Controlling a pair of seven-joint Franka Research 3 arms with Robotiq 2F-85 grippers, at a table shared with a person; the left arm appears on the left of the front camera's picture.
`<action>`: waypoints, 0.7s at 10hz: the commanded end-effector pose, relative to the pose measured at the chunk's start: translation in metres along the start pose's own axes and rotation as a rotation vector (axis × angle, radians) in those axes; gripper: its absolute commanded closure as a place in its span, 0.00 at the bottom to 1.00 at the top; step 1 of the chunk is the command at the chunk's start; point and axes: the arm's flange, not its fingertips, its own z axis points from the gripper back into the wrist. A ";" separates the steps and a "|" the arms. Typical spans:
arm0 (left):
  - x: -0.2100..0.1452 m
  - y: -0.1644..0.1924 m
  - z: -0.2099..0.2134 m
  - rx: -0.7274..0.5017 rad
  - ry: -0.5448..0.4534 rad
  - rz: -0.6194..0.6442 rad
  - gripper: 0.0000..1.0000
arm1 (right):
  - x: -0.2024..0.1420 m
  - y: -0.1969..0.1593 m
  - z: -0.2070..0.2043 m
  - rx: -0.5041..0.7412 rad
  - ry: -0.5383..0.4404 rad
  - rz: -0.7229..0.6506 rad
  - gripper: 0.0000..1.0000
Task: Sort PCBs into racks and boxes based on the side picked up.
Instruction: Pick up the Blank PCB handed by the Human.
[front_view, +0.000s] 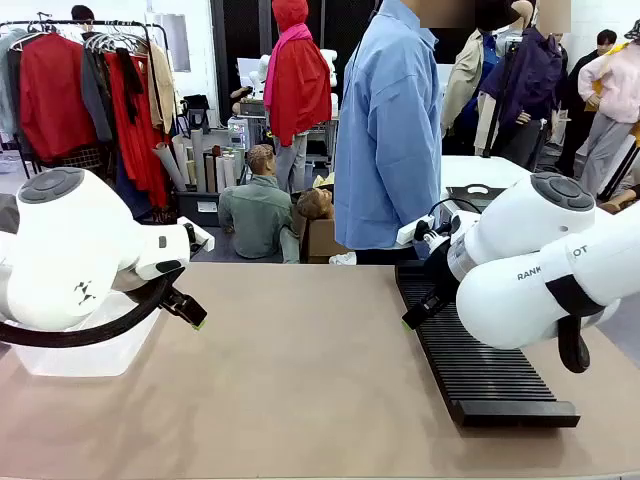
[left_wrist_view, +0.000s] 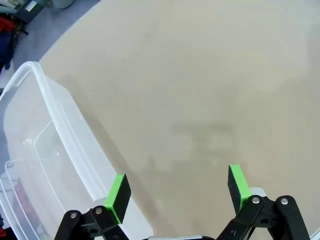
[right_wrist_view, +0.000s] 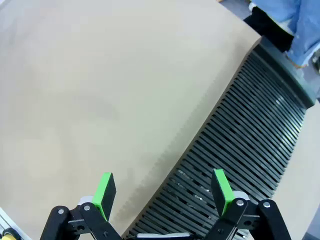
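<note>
Indoors, tan table (front_view: 300, 400) bears black rack (front_view: 490, 370); hung clothes (front_view: 55, 95) beyond

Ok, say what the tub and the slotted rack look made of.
Clear rectangular tub: likely plastic, glossy and see-through; its far edges show through the walls. Long black slotted rack: probably moulded plastic, matte, with uniform thin ribs; could be metal.

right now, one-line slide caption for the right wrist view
Open right gripper poised over the edge of the slotted black rack, tan table alongside.
</note>
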 end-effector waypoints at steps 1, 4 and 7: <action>0.000 0.000 0.000 0.000 0.000 0.000 0.00 | 0.000 0.000 0.000 0.000 0.000 0.000 0.00; 0.000 0.000 0.000 0.000 0.000 0.000 0.00 | 0.000 0.000 0.000 0.000 0.000 0.000 0.00; 0.000 0.000 0.000 0.000 0.000 0.000 0.00 | 0.000 0.000 0.000 0.000 0.000 0.000 0.00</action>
